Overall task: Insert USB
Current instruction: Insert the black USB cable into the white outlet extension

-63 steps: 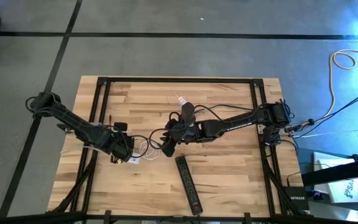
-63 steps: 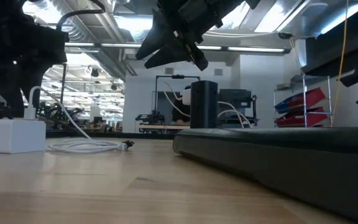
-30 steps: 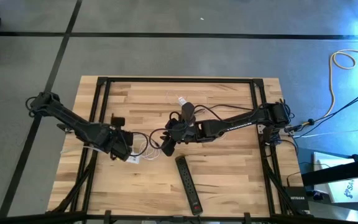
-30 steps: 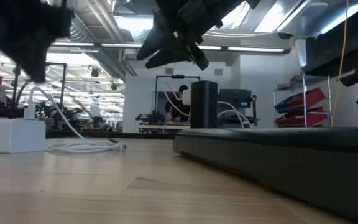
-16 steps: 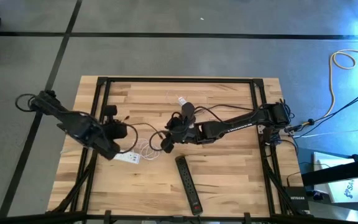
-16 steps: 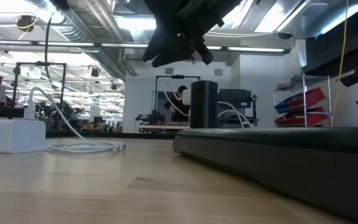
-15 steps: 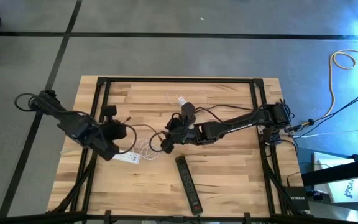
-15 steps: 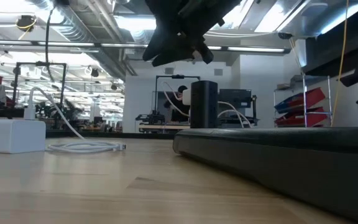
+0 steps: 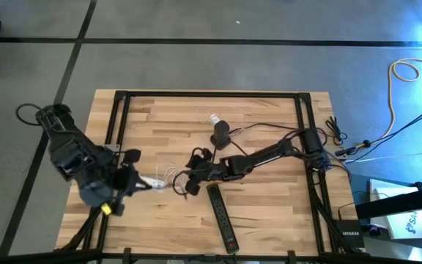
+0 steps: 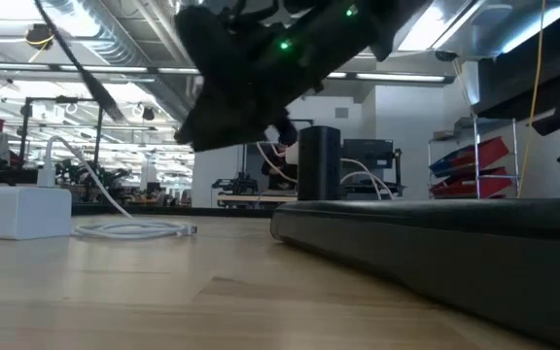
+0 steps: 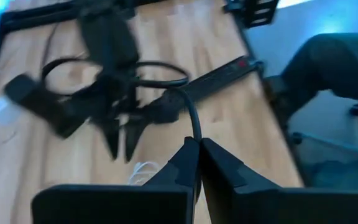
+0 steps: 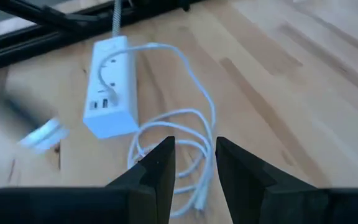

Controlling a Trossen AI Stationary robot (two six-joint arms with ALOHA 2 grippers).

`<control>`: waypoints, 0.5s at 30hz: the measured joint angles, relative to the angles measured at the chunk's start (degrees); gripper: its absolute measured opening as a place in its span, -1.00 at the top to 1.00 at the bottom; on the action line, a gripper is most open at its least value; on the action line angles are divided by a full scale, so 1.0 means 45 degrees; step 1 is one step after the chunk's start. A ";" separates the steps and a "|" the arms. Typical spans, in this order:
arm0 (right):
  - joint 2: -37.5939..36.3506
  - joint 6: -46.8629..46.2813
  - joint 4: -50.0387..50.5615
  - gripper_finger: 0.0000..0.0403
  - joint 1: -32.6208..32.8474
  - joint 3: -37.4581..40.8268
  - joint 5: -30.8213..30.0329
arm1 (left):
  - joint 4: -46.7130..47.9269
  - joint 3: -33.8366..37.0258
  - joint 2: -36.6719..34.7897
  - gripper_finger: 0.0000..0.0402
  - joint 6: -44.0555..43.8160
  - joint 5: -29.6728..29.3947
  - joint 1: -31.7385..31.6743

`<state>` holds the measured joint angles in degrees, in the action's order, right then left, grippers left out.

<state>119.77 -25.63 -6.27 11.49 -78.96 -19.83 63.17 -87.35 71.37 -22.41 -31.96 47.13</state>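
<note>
A white power block (image 12: 110,102) with USB ports lies on the table, also in the low view (image 10: 17,212). A white cable (image 12: 180,140) lies coiled beside it; one end stands plugged into the block (image 10: 47,175) and the free plug (image 10: 193,229) rests on the wood. My right gripper (image 12: 194,163) hangs open just above the coil, also in the high view (image 9: 187,183). My left gripper (image 11: 199,152) is shut, raised on the block's left side (image 9: 132,180), holding a thin black cable.
A long black power strip (image 9: 223,217) lies toward the table's near edge, right of the coil, and fills the low view's right (image 10: 436,243). A dark cylinder (image 9: 220,132) with cords stands behind my right arm. Black frame rails (image 9: 211,94) border the table.
My left gripper has risen high, drifting slightly toward the table's near edge and turning. My right gripper has moved left and toward the near edge, dropping lower over the cable coil. The block and cable have stayed where they were.
</note>
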 joint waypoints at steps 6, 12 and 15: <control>0.0117 0.0587 -0.1311 0.51 0.0517 -0.0005 0.2054 | -0.0181 0.0005 0.0000 1.00 0.0445 0.0715 0.0661; 0.0205 0.0193 -0.3541 0.51 0.0621 -0.0066 0.4647 | -0.1475 0.0005 0.0000 1.00 0.1318 0.1325 0.1040; 0.0272 0.0122 -0.3320 0.51 0.0568 -0.0064 0.4633 | -0.2113 0.0005 -0.0017 1.00 0.1718 0.1401 0.1049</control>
<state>120.99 -25.08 -21.21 14.05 -79.25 1.02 53.66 -87.33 71.30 -14.68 -25.66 51.86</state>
